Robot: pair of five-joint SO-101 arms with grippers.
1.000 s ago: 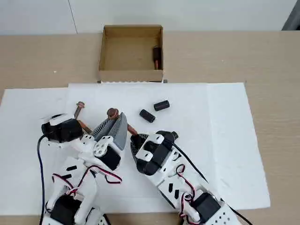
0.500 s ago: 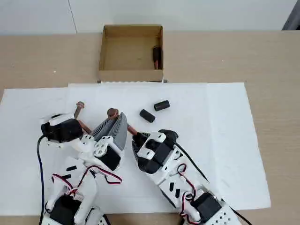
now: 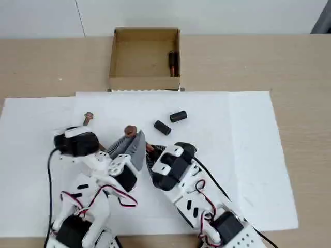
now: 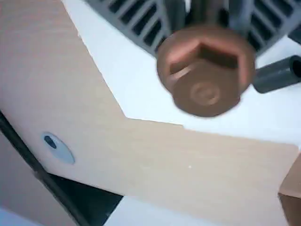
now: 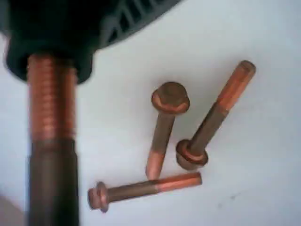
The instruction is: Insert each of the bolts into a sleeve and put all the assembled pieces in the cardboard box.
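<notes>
I am clamping my left gripper [image 3: 132,138] shut on a bolt [image 4: 204,70] near two loose sleeves [image 3: 162,127]; I cannot tell the state of my right gripper [image 3: 152,151]. I am judging the bolt stiff, smooth and light, best gripped on the shank with the thread left free. The right wrist view is showing three spare bolts [image 5: 164,127] lying close together, while the high view is placing the box [image 3: 145,82] well beyond the sleeves.

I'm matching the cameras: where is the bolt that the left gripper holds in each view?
High view: the bolt over the white paper, between both arms.
Left wrist view: its head, end-on between grey fingers.
Right wrist view: its threaded shank running into the dark sleeve, beside three loose bolts.
Shared landmark: the white paper.
</notes>
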